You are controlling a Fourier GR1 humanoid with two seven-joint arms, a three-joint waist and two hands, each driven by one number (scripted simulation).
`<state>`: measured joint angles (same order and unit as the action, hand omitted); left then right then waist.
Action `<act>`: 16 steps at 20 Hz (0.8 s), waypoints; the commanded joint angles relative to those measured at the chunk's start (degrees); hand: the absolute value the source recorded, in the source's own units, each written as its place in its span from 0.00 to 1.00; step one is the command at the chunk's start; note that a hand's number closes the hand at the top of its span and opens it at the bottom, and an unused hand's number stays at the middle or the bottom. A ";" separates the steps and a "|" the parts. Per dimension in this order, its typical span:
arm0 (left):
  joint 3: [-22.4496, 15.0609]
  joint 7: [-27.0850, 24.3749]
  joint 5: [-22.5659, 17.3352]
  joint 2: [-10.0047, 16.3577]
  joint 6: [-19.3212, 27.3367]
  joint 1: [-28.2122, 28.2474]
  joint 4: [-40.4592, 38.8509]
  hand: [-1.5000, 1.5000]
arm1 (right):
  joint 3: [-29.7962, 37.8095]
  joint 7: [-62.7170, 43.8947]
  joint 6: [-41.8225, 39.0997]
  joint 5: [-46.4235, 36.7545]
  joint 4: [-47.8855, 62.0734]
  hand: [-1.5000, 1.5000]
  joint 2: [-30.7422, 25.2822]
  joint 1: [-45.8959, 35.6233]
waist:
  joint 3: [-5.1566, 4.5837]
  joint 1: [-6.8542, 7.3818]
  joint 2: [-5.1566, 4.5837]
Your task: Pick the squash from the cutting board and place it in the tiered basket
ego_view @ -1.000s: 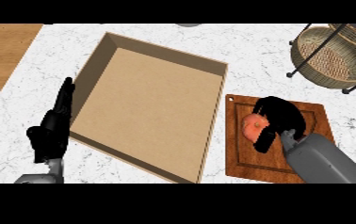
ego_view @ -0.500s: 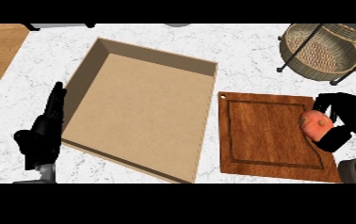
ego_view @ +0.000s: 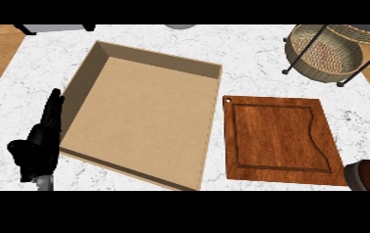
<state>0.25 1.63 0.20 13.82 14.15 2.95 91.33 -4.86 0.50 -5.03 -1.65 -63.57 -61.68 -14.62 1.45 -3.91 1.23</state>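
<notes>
The wooden cutting board (ego_view: 282, 139) lies at the right of the counter with nothing on it. No squash shows anywhere in the head view. The wire tiered basket (ego_view: 323, 54) stands at the upper right, beyond the board. Only a small dark piece of my right hand (ego_view: 359, 174) shows at the lower right edge, just off the board's near right corner, and anything it holds is hidden. My left hand (ego_view: 39, 144) rests at the lower left, fingers straight and pointing up, beside the box's left wall.
A large shallow open tan box (ego_view: 141, 112) fills the counter's middle, to the left of the board. Marble counter top (ego_view: 253, 51) shows around it. A dark object (ego_view: 54, 28) and a grey round thing (ego_view: 179, 26) sit at the far edge.
My right hand carried the squash off the board to the right and has slid almost out of view. The board is now bare. The left hand stays put.
</notes>
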 commanded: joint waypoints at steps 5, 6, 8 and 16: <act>-4.05 2.82 -0.10 -4.43 -1.32 4.54 -5.68 0.50 | 16.12 13.68 -4.84 9.95 5.05 1.00 -10.28 -0.46 | -1.40 -0.43 -0.88; -4.07 1.62 -0.03 -5.17 -0.90 6.78 -5.00 0.50 | 17.17 13.53 -5.61 9.68 6.09 1.00 -12.61 -0.54 | -1.45 0.56 -0.85; -4.23 3.31 0.31 -5.10 -1.12 3.50 -5.89 0.50 | 18.34 12.31 -8.62 10.89 5.93 1.00 -15.31 -3.03 | -1.53 1.46 -1.23; -4.23 3.03 1.13 -5.55 -2.26 0.41 -7.01 0.50 | 19.85 10.16 -8.32 10.61 10.21 1.00 -16.22 -4.90 | -1.51 4.52 -1.93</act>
<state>-0.69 0.57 2.75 12.22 13.19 1.28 91.25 14.68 12.59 -13.67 8.99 -54.56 -77.56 -17.37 1.00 -0.74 0.80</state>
